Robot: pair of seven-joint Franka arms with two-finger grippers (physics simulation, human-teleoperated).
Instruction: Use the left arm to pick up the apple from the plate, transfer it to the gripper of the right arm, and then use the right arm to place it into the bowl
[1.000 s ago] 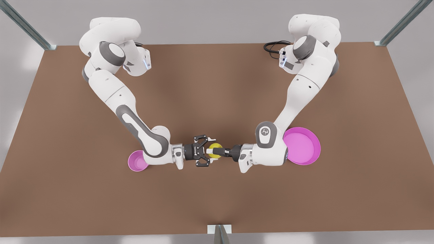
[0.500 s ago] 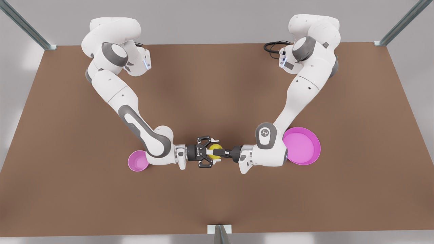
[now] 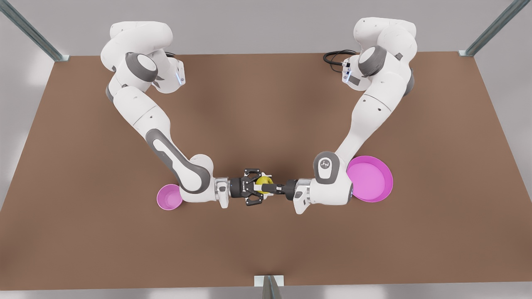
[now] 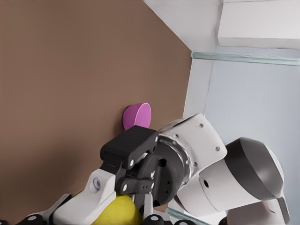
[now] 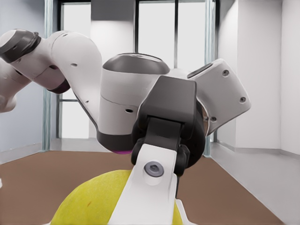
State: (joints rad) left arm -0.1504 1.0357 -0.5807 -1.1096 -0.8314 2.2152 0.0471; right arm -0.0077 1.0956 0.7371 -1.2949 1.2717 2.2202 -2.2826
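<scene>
The yellow-green apple (image 3: 262,180) hangs above the table's front middle, between both hands. My left gripper (image 3: 264,186), the white boxy hand with slim black fingers, comes from the front view's right and is shut on the apple. My right gripper (image 3: 259,187), the black claw, comes from the front view's left and stands open, its jaws spread around the apple. In the left wrist view one of the claw's fingers (image 4: 101,190) lies close along the apple (image 4: 119,211). The bowl (image 3: 168,197) sits behind the right arm's elbow. The plate (image 3: 372,178) lies beside the left arm.
A black cable (image 3: 336,56) loops by the left arm's base at the table's back. Metal frame posts (image 3: 31,31) rise at the back corners, and a bracket (image 3: 269,282) sits at the front edge. Bare brown table (image 3: 266,245) stretches in front of the hands.
The right arm has pushed its open claw toward the front view's right until its jaws surround the apple. The left gripper with the apple has shifted slightly toward the front.
</scene>
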